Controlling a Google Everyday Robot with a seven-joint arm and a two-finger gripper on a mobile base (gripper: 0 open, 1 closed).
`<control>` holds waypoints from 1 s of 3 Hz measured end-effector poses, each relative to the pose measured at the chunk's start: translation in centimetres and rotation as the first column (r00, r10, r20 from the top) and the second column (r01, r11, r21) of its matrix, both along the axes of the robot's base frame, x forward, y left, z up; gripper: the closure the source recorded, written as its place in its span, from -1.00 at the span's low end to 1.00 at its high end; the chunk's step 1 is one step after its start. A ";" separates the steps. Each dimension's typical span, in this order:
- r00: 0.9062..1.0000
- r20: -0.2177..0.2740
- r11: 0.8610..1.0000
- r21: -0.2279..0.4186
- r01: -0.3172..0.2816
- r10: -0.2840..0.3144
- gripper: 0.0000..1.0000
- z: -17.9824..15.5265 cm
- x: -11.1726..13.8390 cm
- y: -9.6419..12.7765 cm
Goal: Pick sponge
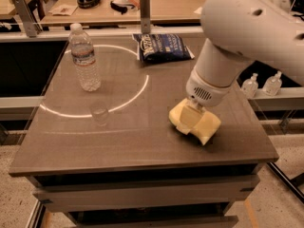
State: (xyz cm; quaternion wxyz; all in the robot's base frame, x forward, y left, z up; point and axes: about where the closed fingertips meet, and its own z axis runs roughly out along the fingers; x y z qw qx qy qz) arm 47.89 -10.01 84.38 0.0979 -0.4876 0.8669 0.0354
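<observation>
The pale yellow sponge [209, 128] lies at the right front of the brown table [123, 146], tilted with its right end toward the front edge. My gripper [190, 121] holds it from above and is starting to lift it, below the white wrist [205, 90]. A yellowish padded finger [189, 114] presses against the sponge's middle, and the gripper is shut on the sponge. The far finger is hidden behind the sponge and the wrist.
A clear water bottle [85, 58] stands at the back left. A small clear cup [99, 114] stands in front of it. A dark blue snack bag [161, 46] lies at the back centre. Two small bottles [261, 83] sit on a ledge to the right.
</observation>
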 end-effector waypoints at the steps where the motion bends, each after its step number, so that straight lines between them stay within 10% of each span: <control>1: 0.998 0.047 0.994 0.104 -0.040 0.035 1.00 2.5 -0.3 -0.2; 3: 0.992 0.070 0.969 0.215 -0.118 0.105 1.00 4.4 -0.6 0.4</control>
